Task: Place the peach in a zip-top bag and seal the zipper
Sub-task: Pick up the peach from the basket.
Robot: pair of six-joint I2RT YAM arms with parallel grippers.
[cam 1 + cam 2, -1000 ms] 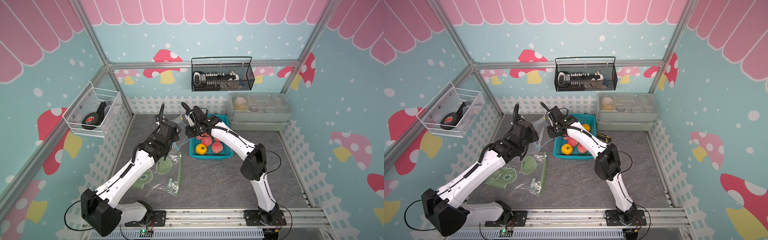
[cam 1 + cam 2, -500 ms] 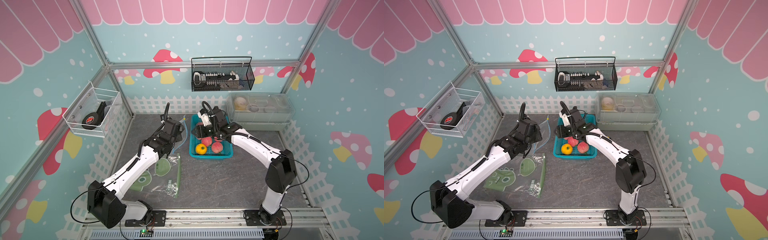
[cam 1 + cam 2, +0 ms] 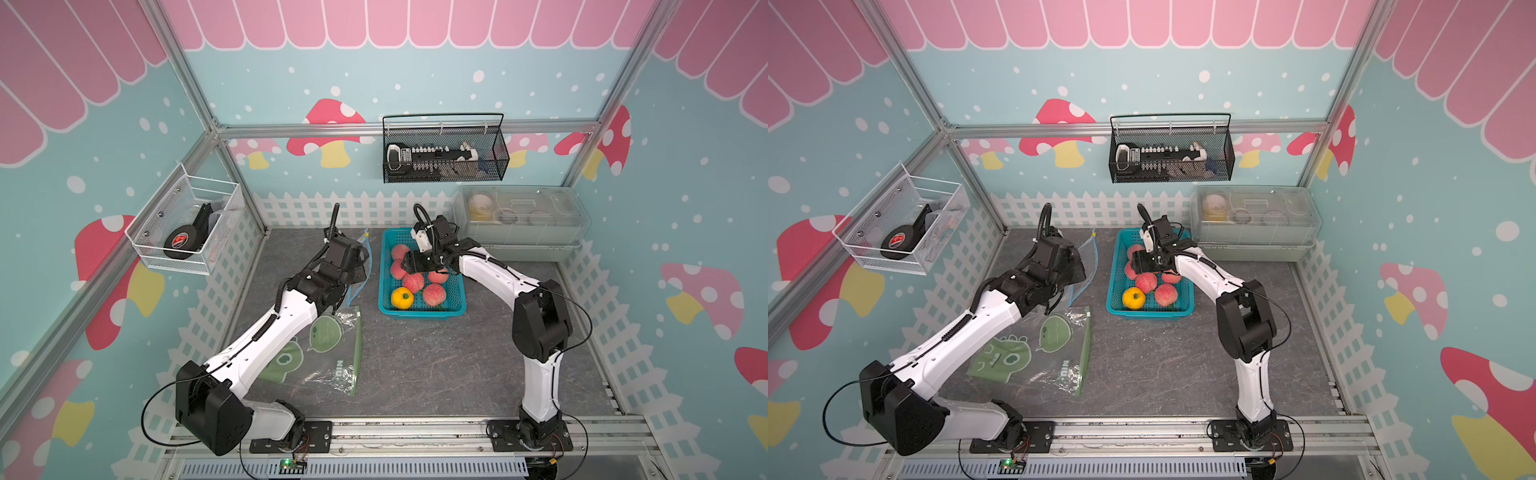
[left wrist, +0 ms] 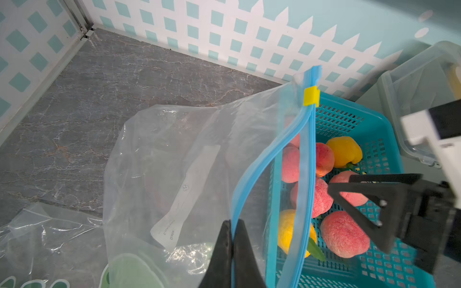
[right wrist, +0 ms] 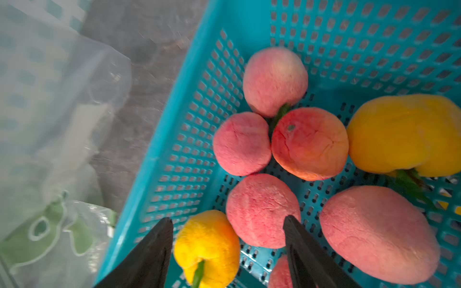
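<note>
Two white robot arms reach over a gray counter (image 3: 436, 365) fenced with white pickets. The left tool (image 4: 233, 224) is clenched on the blue zipper strip (image 4: 252, 179) of a clear zip-top bag (image 4: 174, 149). It holds the bag lifted, its mouth gaping just beside the left rim of a teal basket (image 3: 419, 313).

The right tool (image 5: 228, 220) is released, jaws spread wide above the basket, with no peach between its tips yet. The peaches lie in the basket with two yellow peppers (image 5: 404, 134).

Bare counter stretches in front of the basket, between the arms. A clear lidded box (image 3: 519, 220) stands just beside the basket's far right corner.

The left wrist view most clearly shows the grip itself and the yellow slider (image 4: 311, 96) at the zipper's far end. In both top views, a second, green-printed bag (image 3: 328, 353) lies flat, partly under the left arm.
</note>
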